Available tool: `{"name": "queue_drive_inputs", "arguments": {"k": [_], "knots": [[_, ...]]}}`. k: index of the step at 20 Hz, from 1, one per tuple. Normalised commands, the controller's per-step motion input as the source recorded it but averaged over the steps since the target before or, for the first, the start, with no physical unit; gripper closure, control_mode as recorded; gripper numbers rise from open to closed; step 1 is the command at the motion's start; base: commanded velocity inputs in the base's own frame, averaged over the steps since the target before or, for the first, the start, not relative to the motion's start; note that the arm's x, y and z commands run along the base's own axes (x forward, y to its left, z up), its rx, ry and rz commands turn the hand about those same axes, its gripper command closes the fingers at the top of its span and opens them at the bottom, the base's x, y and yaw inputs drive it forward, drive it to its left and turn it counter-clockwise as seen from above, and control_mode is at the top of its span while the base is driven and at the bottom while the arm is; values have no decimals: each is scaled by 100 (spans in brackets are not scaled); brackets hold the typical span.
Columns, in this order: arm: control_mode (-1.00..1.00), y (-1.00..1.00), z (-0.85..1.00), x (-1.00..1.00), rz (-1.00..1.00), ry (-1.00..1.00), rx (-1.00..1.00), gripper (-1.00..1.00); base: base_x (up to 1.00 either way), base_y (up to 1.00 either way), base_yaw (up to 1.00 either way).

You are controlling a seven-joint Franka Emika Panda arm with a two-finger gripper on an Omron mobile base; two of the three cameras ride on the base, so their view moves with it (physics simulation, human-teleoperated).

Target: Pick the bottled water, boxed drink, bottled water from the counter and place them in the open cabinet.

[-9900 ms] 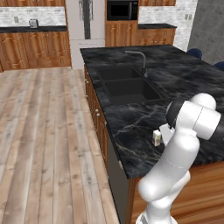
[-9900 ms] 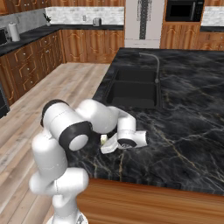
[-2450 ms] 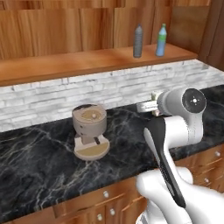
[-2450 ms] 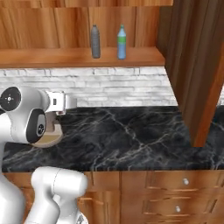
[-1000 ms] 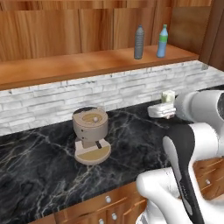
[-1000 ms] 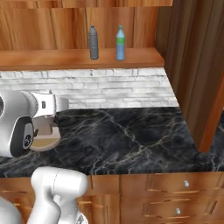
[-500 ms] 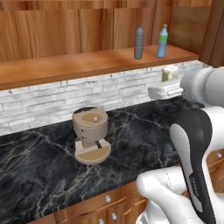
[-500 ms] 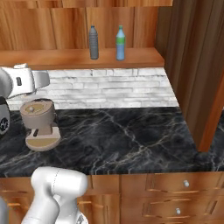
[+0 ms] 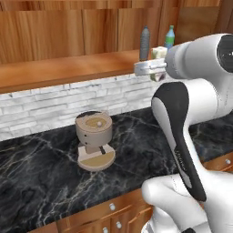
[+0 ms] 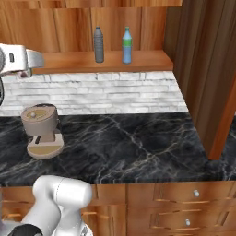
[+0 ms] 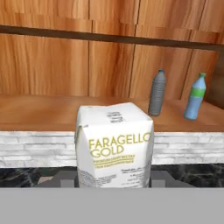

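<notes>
My gripper (image 11: 113, 180) is shut on the boxed drink (image 11: 114, 144), a cream-white carton with yellow lettering that stands upright between the fingers. From the left base camera the boxed drink (image 9: 159, 52) hangs in the gripper (image 9: 158, 60) level with the cabinet's wooden shelf board (image 9: 63, 69), just in front of its edge. Two bottled waters stand on that shelf: a grey one with a dark cap (image 11: 157, 93) (image 10: 98, 44) and a blue one with a green cap (image 11: 194, 96) (image 10: 127, 45). Both are to the right of the carton in the hand view.
A tan coffee machine (image 9: 94, 139) (image 10: 40, 129) stands on the black marble counter (image 10: 133, 143) below the shelf. A white brick backsplash (image 10: 106, 94) runs under the shelf. The open cabinet door (image 10: 207, 69) juts out at the right. Knobbed drawers (image 10: 193, 193) sit below.
The arm has lifted the carton from just above the counter up to shelf height and moved it toward the shelf. The bottles have stayed put.
</notes>
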Motion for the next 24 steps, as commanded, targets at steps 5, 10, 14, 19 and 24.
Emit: {"name": "queue_drive_inputs", "arguments": {"k": [5,10,14,19,24], "knots": [[-100,8,0,90,0,2,10,100,0,0,0],[-100,27,0,69,0,4,4,100,0,0,0],[-100,23,-8,59,0,3,0,100,0,0,0],[-100,14,-30,74,1,1,2,100,0,0,0],[-100,0,-23,63,9,0,6,100,0,0,0]]}}
